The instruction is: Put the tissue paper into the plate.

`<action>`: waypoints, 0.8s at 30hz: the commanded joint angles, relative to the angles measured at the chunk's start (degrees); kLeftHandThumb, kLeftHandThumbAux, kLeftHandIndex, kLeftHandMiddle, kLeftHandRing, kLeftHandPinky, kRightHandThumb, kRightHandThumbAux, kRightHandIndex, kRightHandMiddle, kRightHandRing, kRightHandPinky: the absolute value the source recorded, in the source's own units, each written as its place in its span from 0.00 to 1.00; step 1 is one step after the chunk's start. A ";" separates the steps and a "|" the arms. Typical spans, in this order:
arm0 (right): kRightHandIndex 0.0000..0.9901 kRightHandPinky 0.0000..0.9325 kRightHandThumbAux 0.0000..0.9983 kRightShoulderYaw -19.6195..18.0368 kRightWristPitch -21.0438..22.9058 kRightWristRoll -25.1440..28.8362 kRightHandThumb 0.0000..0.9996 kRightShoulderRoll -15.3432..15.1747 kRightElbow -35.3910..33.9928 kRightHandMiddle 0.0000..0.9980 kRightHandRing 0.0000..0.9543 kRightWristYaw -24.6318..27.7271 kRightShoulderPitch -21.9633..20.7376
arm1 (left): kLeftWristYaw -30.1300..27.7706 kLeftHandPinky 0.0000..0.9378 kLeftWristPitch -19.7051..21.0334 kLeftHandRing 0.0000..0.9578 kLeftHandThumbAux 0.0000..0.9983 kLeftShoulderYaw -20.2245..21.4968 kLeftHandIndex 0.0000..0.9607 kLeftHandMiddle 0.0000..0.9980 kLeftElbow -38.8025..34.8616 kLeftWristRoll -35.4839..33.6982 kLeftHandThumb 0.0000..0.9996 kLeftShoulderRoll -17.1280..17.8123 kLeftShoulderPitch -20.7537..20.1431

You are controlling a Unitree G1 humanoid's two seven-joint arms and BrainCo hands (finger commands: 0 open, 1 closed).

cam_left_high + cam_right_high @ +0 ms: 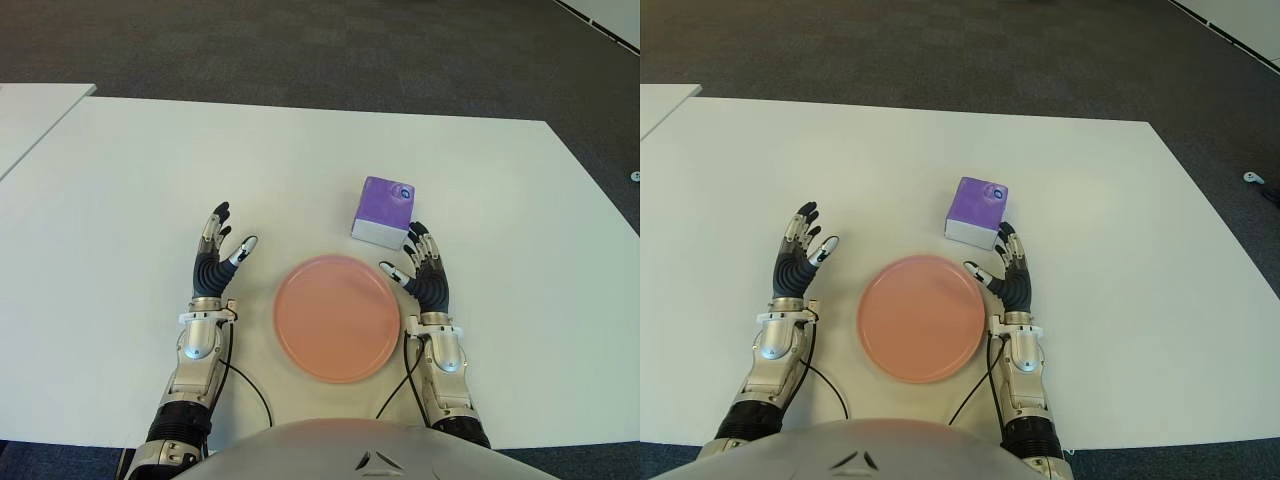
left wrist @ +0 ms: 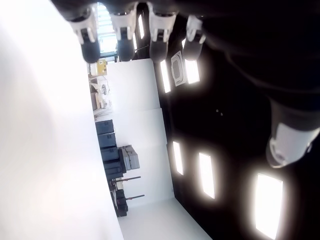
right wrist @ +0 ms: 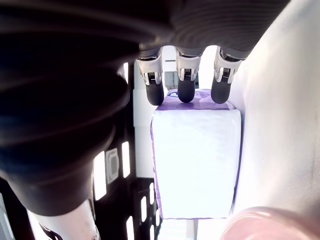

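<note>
A purple and white tissue pack lies on the white table, just beyond the right side of the round pink plate. My right hand is beside the plate's right edge with fingers spread, its fingertips close in front of the tissue pack, holding nothing. Left of the plate, my left hand is open too, its fingers straight and holding nothing. The plate holds nothing.
A second white table stands at the far left pushed up against this one. Dark carpet lies beyond the table's far edge. The table's right edge runs diagonally past the tissue pack's side.
</note>
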 commanded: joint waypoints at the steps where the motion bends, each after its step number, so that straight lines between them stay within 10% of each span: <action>1: 0.00 0.03 0.83 -0.06 3.74 -0.47 0.07 0.20 4.40 0.00 0.00 -0.56 4.57 | -0.38 0.00 1.27 0.00 0.50 0.00 0.00 0.00 1.65 0.33 0.00 -0.48 2.56; 24: 0.00 0.03 0.86 -0.62 4.78 -1.05 0.07 0.63 3.88 0.00 0.00 -3.76 5.27 | -1.32 0.00 3.31 0.00 0.52 0.06 0.00 0.00 -0.43 -0.58 0.00 -0.89 3.33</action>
